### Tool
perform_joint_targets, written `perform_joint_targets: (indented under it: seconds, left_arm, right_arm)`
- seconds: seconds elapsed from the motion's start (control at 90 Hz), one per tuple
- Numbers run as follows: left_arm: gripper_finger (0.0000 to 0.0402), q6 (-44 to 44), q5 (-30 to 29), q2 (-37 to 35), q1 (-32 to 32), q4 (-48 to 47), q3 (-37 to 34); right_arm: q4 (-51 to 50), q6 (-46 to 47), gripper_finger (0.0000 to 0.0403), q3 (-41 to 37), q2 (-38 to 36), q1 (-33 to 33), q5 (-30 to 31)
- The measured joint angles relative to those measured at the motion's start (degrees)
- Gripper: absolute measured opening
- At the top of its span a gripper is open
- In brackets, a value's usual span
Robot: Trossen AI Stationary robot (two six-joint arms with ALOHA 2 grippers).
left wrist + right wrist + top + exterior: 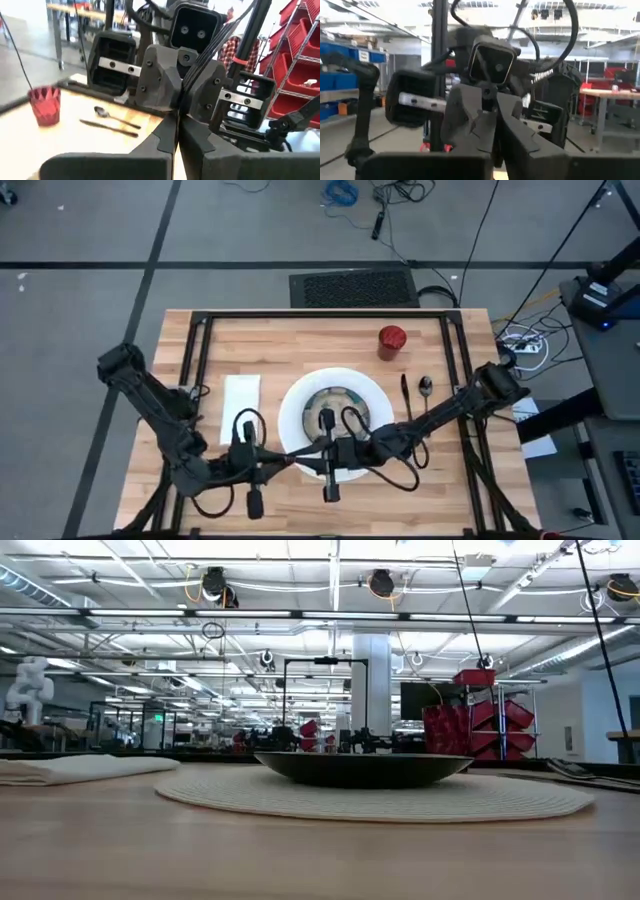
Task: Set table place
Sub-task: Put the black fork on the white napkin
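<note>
A white plate (293,408) lies mid-table with the speckled bowl (332,400) on it; in the low view the bowl (360,768) looks dark. The folded white napkin (240,397) lies left of the plate. A dark spoon (425,389) and a second dark piece of cutlery (405,394) lie right of it. The red cup (391,340) stands far right. My left gripper (288,460) and right gripper (318,458) face each other above the plate's near rim, both shut and holding nothing. Neither gripper shows in the low view.
A black metal frame (320,314) runs along the table's far edge and down both sides. Both arms' wrists and cables (395,475) hang over the near part of the table. Bare wood (300,345) lies between the plate and the far edge.
</note>
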Motion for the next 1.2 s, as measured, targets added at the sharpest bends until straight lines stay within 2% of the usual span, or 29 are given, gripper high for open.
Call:
perform_joint_targets:
  seconds: [0.256,0.367,0.522,0.678,0.822,1.011,1.2]
  left_arm:
    - [0.0000,-14.4,1.4,-3.5,-0.4,-14.6,0.1]
    - [0.0000,-22.9,0.4,-5.4,-0.3,-25.8,0.1]
    - [0.0000,-40.4,0.3,-8.7,0.6,-46.3,0.1]
    - [0.0000,-61.3,1.4,-11.3,1.3,-68.2,0.1]
    - [0.0000,-74.1,6.9,-12.1,2.1,-78.7,0.0]
    - [0.0000,-78.6,15.0,-12.0,4.5,-83.1,-0.1]
    - [0.0000,-78.7,22.8,-13.0,9.4,-85.0,-2.4]
  right_arm:
    - [-6.7,2.2,0.0135,-0.1,-1.4,-0.2,1.3]
    - [-11.9,1.8,0.0179,-0.1,-3.4,0.2,5.8]
    - [-21.1,1.6,0.0217,-0.1,-7.6,1.4,6.4]
    - [-27.4,4.9,0.0225,-0.1,-8.6,3.3,6.5]
    - [-32.0,9.4,0.0217,-0.1,-6.3,4.4,6.8]
    - [-33.2,13.9,0.0211,-0.1,-1.7,4.4,7.9]
    - [-32.9,15.2,0.0210,-0.1,0.6,4.6,8.0]
